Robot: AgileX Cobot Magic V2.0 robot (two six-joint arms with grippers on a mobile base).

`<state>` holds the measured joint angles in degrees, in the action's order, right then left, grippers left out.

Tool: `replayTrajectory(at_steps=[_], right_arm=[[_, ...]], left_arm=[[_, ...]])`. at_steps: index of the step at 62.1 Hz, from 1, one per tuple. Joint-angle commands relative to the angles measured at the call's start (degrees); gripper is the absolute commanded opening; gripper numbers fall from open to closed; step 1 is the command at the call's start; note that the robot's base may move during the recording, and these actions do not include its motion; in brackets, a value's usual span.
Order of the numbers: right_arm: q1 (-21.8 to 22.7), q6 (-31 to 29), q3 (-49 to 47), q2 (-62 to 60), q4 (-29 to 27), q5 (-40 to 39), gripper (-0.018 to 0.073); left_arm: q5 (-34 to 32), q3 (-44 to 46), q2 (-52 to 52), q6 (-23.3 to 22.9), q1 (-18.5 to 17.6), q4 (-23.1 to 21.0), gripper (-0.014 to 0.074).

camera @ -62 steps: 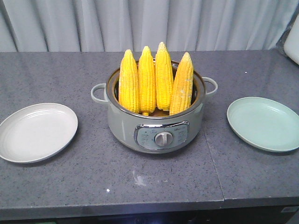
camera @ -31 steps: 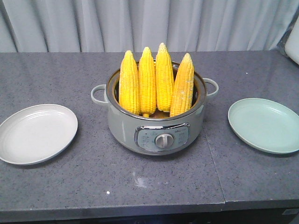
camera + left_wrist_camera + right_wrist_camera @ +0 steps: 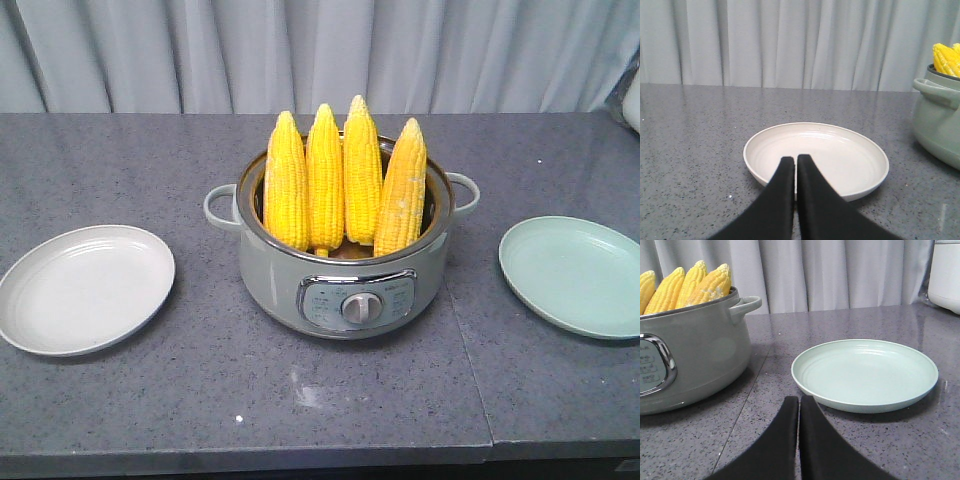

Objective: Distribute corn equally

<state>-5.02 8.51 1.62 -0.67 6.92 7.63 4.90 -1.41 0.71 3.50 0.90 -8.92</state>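
Note:
Several yellow cobs of corn [image 3: 345, 180] stand upright side by side in a grey-green electric pot [image 3: 345, 285] at the middle of the counter; their tips also show in the corn [image 3: 690, 282] of the right wrist view. A white plate [image 3: 85, 288] lies left of the pot and a pale green plate [image 3: 575, 275] lies right of it, both bare. My left gripper [image 3: 795, 159] is shut, low in front of the white plate [image 3: 855, 165]. My right gripper [image 3: 799, 399] is shut, just short of the green plate [image 3: 865, 372] and right of the pot [image 3: 695, 355]. Neither holds anything.
The counter [image 3: 150, 400] is dark grey speckled stone with a seam [image 3: 470, 360] running front to back right of the pot. Grey curtains [image 3: 300, 50] hang behind it. A white appliance [image 3: 945, 270] stands at the far right corner.
The whole scene has shifted slightly right and down in the front view, so the camera has moved. The corn, pot and plates keep their places relative to each other.

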Motion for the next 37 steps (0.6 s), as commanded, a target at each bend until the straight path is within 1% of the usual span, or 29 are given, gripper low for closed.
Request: replayTrajectory(at_steps=[1,37], right_arm=[[0.43,-0.28,1.07,-0.31,0.27,-4.23,-0.0002],[0.43,-0.28,1.07,-0.31,0.27,-4.23,-0.0002]], left_arm=[[-3.94,1.29,0.8,-0.03,0.01,-0.6,-0.0006],[-3.94,1.29,0.8,-0.03,0.01,-0.6,-0.0006]])
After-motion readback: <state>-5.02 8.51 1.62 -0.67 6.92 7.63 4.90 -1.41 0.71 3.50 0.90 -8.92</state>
